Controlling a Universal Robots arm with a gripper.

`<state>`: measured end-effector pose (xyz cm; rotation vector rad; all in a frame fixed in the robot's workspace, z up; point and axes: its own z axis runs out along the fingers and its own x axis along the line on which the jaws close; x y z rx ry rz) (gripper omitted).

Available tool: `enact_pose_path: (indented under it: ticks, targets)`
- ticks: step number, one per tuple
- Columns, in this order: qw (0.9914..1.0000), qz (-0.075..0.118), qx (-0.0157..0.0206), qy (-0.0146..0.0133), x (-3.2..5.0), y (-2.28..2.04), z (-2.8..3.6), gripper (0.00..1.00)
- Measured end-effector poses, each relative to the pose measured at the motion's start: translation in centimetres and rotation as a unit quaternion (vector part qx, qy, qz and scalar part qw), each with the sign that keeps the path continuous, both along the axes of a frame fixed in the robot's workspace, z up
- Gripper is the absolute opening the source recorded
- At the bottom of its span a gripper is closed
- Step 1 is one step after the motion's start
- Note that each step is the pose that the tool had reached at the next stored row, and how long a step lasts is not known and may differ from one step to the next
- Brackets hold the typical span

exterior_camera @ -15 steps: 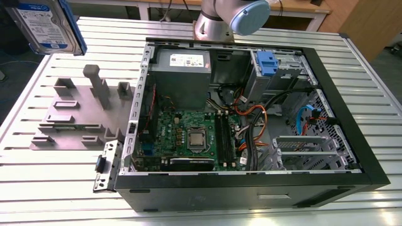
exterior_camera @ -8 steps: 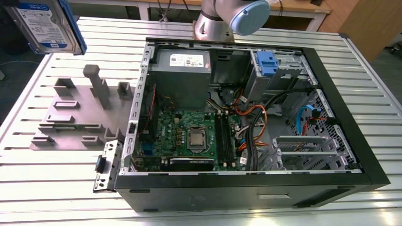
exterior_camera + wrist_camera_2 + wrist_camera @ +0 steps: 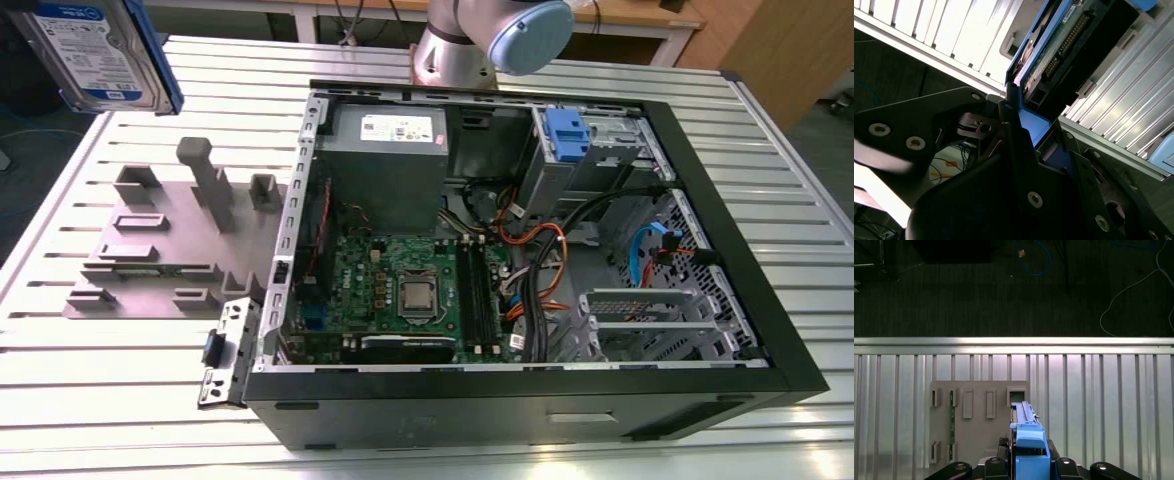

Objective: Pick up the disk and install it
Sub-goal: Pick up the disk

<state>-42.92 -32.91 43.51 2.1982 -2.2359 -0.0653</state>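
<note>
Now | gripper (image 3: 1030,462) clamped on disk (image 3: 100,50) | disk aloft, on edge; long axis near upright; label faces exterior view

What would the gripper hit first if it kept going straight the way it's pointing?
Probably the grey fixture on the slatted table. In the first wrist view the gripper, holding the disk, points at the fixture's edge, though depth is unclear.
</note>
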Motion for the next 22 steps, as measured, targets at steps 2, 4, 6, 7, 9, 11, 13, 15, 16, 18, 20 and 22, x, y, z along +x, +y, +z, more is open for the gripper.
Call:
enact_pose_path:
  ticks: [2,4,6,7,9,11,13,15,16,18,20,22]
  targets:
    - [1.00000,0.000,0.0000,0.0000,0.00,0.00,0.08,0.36]
    - [1.00000,0.000,0.0000,0.0000,0.00,0.00,0.16,0.36]
    - [1.00000,0.000,0.0000,0.0000,0.00,0.00,0.24,0.36]
    - [1.00000,0.000,0.0000,0.0000,0.00,0.00,0.28,0.36]
    - [1.00000,0.000,0.0000,0.0000,0.00,0.00,0.34,0.36]
    - [1.00000,0.000,0.0000,0.0001,0.00,0.00,0.41,0.36]
    - [1.00000,0.000,0.0000,0.0000,0.00,0.00,0.46,0.36]
    - [1.00000,0.000,0.0000,0.0000,0.00,0.00,0.54,0.36]
    - [1.00000,0.000,0.0000,0.0000,0.00,0.00,0.56,0.36]
    - [1.00000,0.000,0.0000,0.0001,0.00,0.00,0.60,0.36]
    - [1.00000,0.000,0.0000,0.0000,0.00,0.00,0.72,0.36]
    - [1.00000,0.000,0.0000,0.0000,0.00,0.00,0.77,0.36]
